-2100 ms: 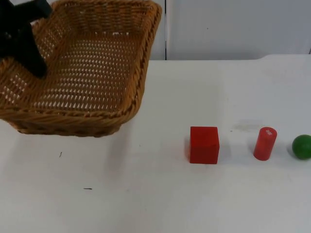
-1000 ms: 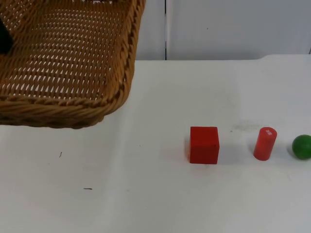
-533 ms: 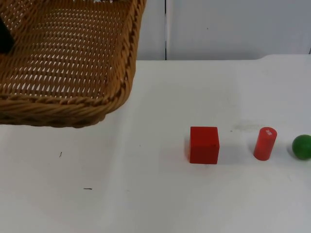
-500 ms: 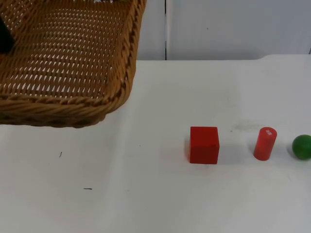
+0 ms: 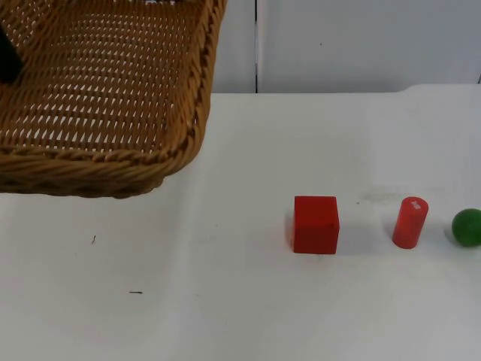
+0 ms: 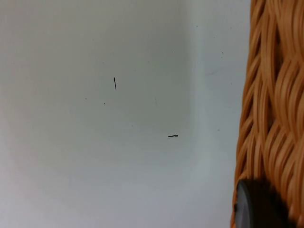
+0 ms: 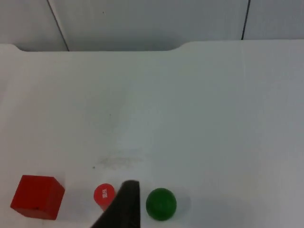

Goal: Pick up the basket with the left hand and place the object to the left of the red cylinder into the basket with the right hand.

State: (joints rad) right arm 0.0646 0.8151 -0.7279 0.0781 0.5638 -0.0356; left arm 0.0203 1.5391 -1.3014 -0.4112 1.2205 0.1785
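Note:
The wicker basket (image 5: pixel 197 113) hangs lifted above the table's back left, and its woven rim (image 6: pixel 273 95) is close up in the left wrist view. My left gripper (image 5: pixel 6 62) is shut on the basket's left wall, one black fingertip (image 6: pixel 256 209) pressed against the weave. The red cube (image 5: pixel 316 224) stands on the table left of the upright red cylinder (image 5: pixel 409 222). In the right wrist view the cube (image 7: pixel 37 196) and cylinder (image 7: pixel 103 195) lie well below my right gripper (image 7: pixel 124 209), which waits high above the table.
A green ball (image 5: pixel 467 226) lies just right of the cylinder, near the table's right edge, and the ball (image 7: pixel 161 204) is beside the cylinder in the right wrist view. The grey partition wall (image 5: pixel 361 41) closes the back. Two small dark marks (image 5: pixel 135 292) dot the white table at the front left.
Since about two seconds ago the basket has risen and shifted left with my left gripper. Over the last second nothing has visibly moved.

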